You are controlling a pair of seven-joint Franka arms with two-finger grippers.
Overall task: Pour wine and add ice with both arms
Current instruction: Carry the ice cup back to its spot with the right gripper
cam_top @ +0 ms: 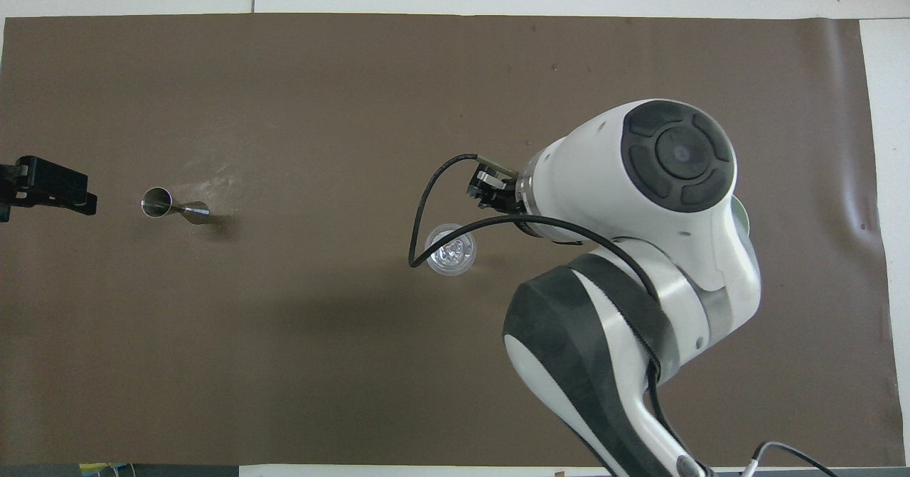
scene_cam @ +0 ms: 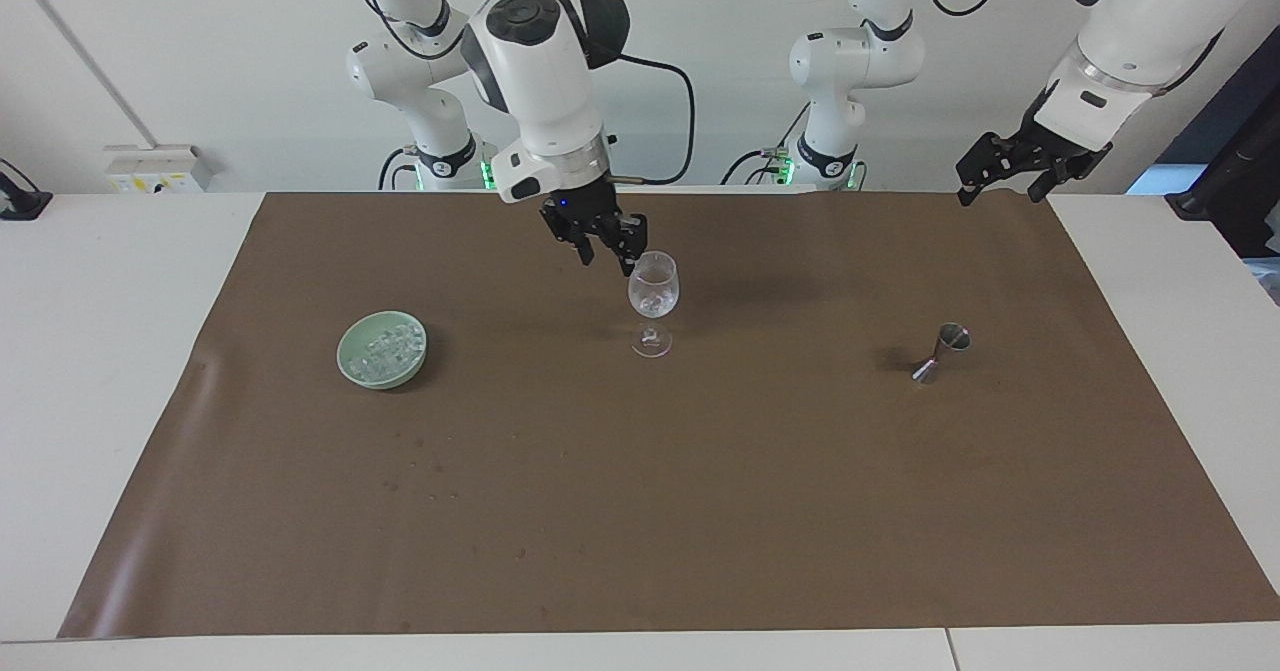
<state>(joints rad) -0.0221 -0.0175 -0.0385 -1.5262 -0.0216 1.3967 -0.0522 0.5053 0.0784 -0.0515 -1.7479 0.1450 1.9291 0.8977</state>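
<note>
1. While the wine glass [scene_cam: 653,296] stands upright near the middle of the brown mat [scene_cam: 660,511] on the tabletop [scene_cam: 90,351], the right pincer [scene_cam: 604,247] hangs in the air just beside the glass's rim, toward the right arm's end of the tabletop, without touching it.
2. Its fingers point down and look parted with nothing between them.
3. In the overhead view the right pincer [cam_top: 490,191] shows clear of the glass [cam_top: 451,250], whose open bowl is uncovered.
4. Ice [scene_cam: 654,301] lies inside the glass bowl as pale, glassy chunks; their number cannot be made out.
5. More ice [scene_cam: 392,345] fills the green bowl [scene_cam: 382,350], which sits on the mat well apart from the wine glass, toward the right arm's end; in the overhead view the right arm hides nearly all of that bowl.
6. A metal jigger [scene_cam: 941,351] stands upright on the mat, well apart from the wine glass toward the left arm's end.
7. The left pincer [scene_cam: 1002,176] waits raised over the mat's edge by the left arm's end, away from the wine glass; its fingers are parted, and nothing is seen in them.
</note>
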